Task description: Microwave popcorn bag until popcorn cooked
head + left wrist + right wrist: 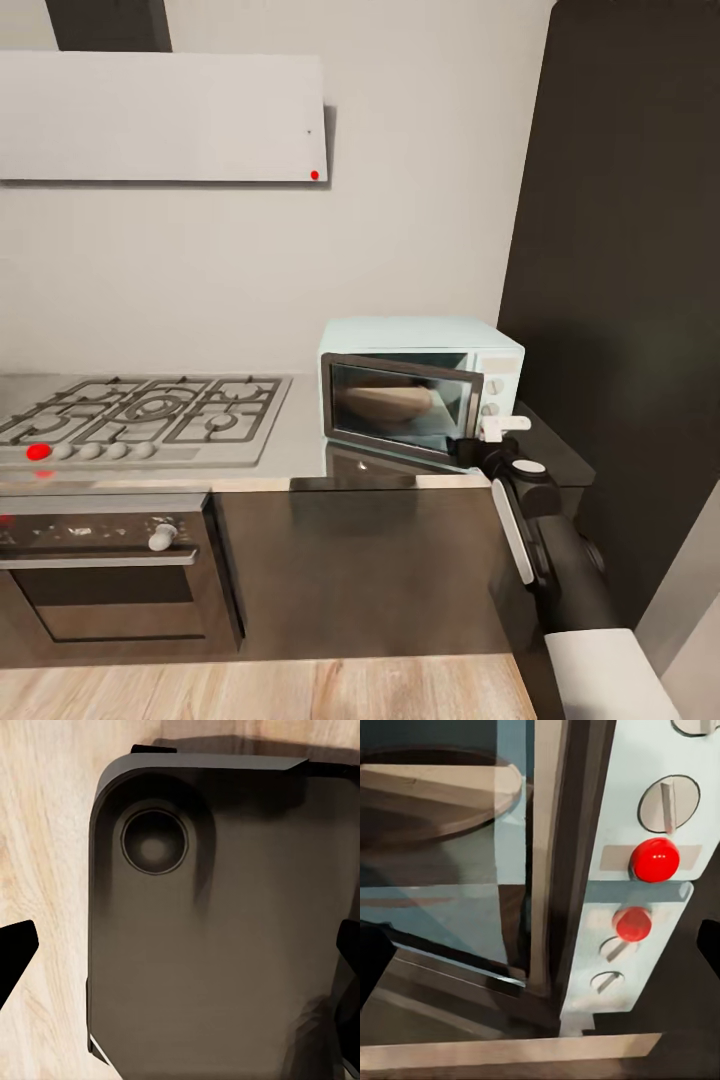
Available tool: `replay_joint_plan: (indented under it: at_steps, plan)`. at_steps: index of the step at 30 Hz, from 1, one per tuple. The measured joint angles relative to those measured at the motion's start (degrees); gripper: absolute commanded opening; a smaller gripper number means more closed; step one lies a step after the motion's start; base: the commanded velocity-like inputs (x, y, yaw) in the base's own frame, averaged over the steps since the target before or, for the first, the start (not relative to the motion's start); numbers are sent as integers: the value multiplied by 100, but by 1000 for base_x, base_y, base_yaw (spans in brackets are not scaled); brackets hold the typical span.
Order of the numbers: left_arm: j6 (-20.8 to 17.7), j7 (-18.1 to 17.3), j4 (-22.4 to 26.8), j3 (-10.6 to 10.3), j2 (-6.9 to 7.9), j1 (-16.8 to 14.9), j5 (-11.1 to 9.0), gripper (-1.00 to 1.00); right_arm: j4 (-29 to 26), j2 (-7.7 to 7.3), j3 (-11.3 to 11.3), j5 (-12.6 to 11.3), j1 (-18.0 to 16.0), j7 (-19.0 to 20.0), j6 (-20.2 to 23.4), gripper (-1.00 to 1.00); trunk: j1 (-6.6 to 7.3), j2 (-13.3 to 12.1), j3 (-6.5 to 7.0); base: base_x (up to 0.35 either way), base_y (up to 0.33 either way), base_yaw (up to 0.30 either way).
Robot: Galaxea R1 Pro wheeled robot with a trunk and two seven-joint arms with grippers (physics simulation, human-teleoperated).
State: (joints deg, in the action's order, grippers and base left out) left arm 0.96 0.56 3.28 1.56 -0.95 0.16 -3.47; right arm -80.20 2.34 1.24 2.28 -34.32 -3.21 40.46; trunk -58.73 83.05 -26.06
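Right tool (505, 428): black fingers at the end of a black arm, raised just in front of the knob panel at the right side of the small pale mint-blue microwave (420, 385). Whether the fingers are spread or pressed together cannot be told. The right wrist view looks closely at that panel: round grey-white knobs and a glossy red round button (654, 859), mirrored in the surface below.

Microwave door (400, 408): dark glass in a dark grey frame, ajar. A tan-brown rounded shape, the turntable plate (385, 403), shows through the glass, inside the cavity.

Microwave stands on the glossy grey reflective counter (300, 462), dark brown fronts beneath. To the left: steel gas hob (140, 420) with grey grates; a built-in black oven (105, 575) below.

Left tool (180, 945): dark fingertips at both edges of the left wrist view, spread wide, holding nothing, over a dark rounded panel and pale wood floor (45, 832).
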Motion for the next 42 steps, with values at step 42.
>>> replay_joint_plan:
  at_steps: [42]
  plan:
    - [1,-14,0,0,-1,0,12,100,-45,-88,-400,-4,0,-595,-164,100,2,1,0,-90,0,0]
